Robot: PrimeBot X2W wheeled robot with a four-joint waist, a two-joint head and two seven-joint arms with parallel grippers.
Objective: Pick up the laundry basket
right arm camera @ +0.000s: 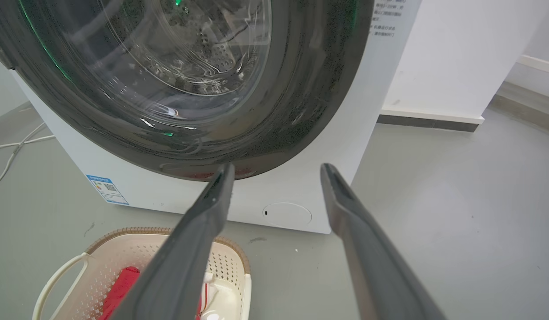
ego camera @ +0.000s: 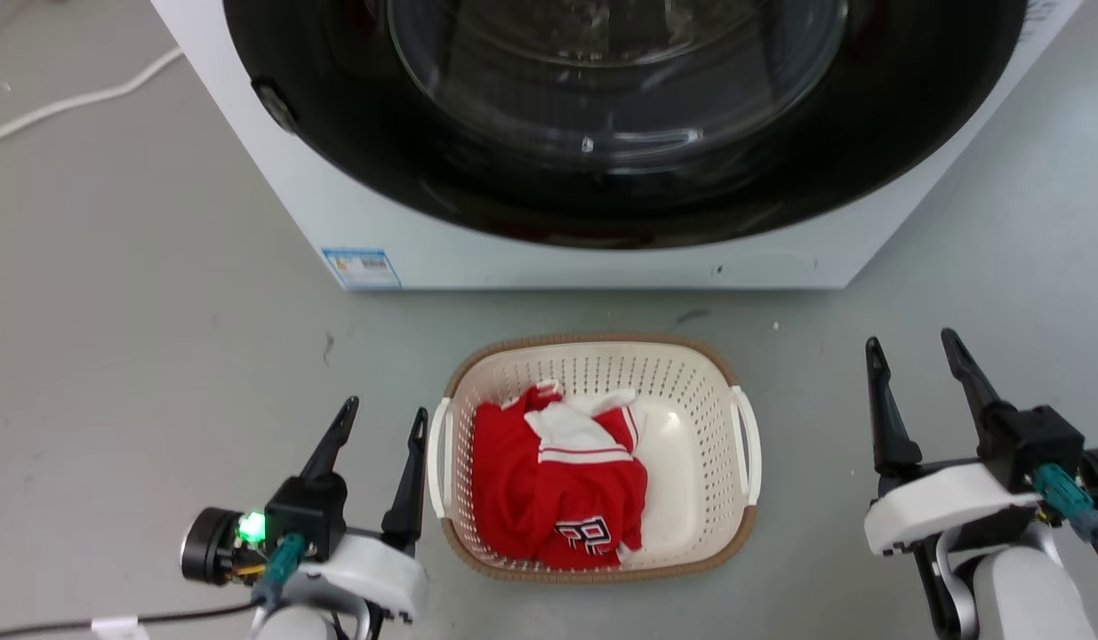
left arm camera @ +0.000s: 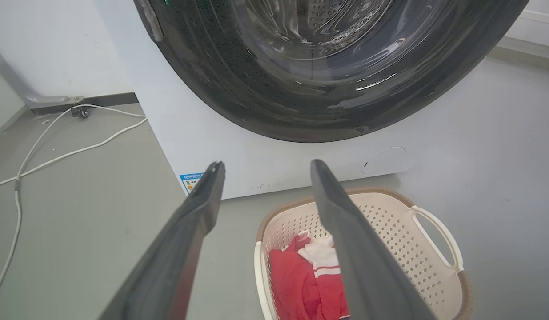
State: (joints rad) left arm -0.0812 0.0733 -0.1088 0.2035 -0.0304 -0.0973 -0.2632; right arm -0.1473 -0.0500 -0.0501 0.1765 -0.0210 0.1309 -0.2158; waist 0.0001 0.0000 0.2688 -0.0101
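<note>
The laundry basket [ego camera: 691,391] sits at the washing machine's [ego camera: 602,262] 6 o'clock, the left gripper [ego camera: 386,409] at its 9 and right gripper [ego camera: 909,340] at its 3 both spread empty; an uneven lift could tip it.

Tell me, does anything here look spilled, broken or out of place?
Nothing much. The laundry basket sits upright before the washing machine, the red-and-white garment wholly inside. Only a loose white cable trails across the floor at left.
</note>
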